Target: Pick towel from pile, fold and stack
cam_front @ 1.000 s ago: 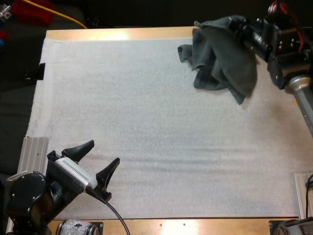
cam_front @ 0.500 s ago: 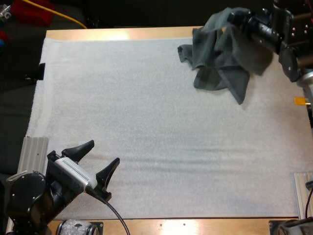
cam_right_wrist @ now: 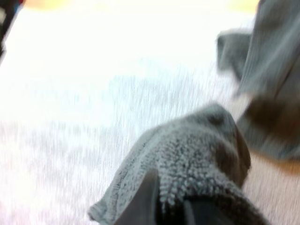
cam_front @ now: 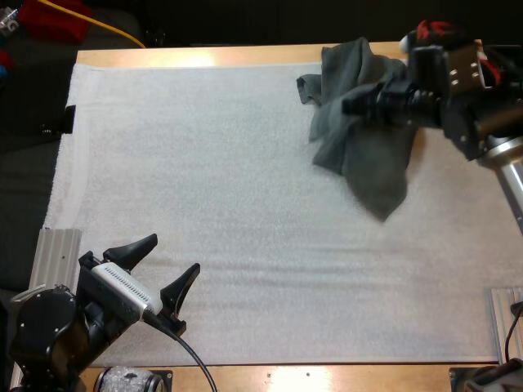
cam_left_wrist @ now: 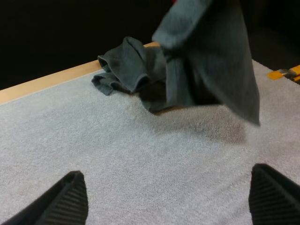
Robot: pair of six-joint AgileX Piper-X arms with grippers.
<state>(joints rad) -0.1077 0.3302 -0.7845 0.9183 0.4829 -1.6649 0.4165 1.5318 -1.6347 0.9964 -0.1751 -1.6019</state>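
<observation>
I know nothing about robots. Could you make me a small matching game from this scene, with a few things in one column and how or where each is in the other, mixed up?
Things:
1. left tool
2. right tool
3. towel
4. white mat

States:
A. dark grey-green, hanging fully lifted at the far right
B. spread over the wooden table
C. open, at the mat's near left corner
D. shut on the towel

Pairs: 1-C, 2-D, 3-A, 4-B
</observation>
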